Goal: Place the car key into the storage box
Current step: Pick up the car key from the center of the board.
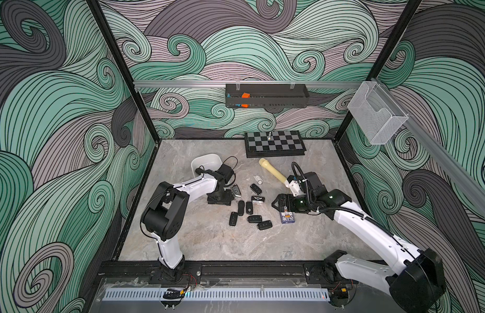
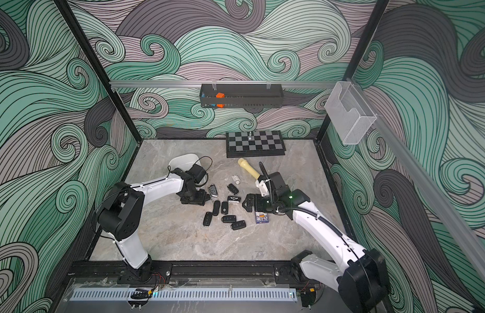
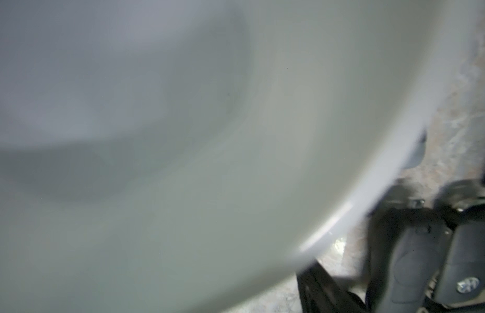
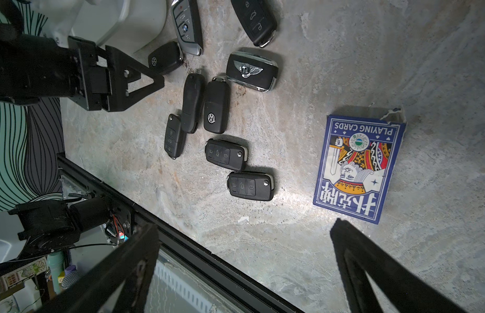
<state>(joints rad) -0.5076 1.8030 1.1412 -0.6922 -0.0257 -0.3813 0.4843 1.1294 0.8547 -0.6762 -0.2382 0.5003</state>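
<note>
Several black car keys (image 1: 249, 208) (image 4: 217, 108) lie clustered mid-table. The white storage box (image 1: 206, 161) (image 2: 184, 160) sits at the back left and fills the blurred left wrist view (image 3: 181, 135). My left gripper (image 1: 219, 202) points down at the table between the box and the keys. Its fingertip (image 4: 160, 81) is beside a VW key (image 4: 165, 58). Only one dark finger (image 3: 314, 281) shows in its own view, so I cannot tell how its jaws stand. My right gripper (image 1: 275, 204) (image 4: 244, 227) hovers open and empty, right of the keys.
A blue playing-card box (image 1: 286, 217) (image 4: 360, 165) lies under the right gripper. A cream flashlight (image 1: 272, 173) and a small white item (image 1: 258, 179) lie behind the keys. A chessboard (image 1: 275, 145) stands at the back, with a black tray (image 1: 267, 99) and a mesh holder (image 1: 376, 116) on the rails.
</note>
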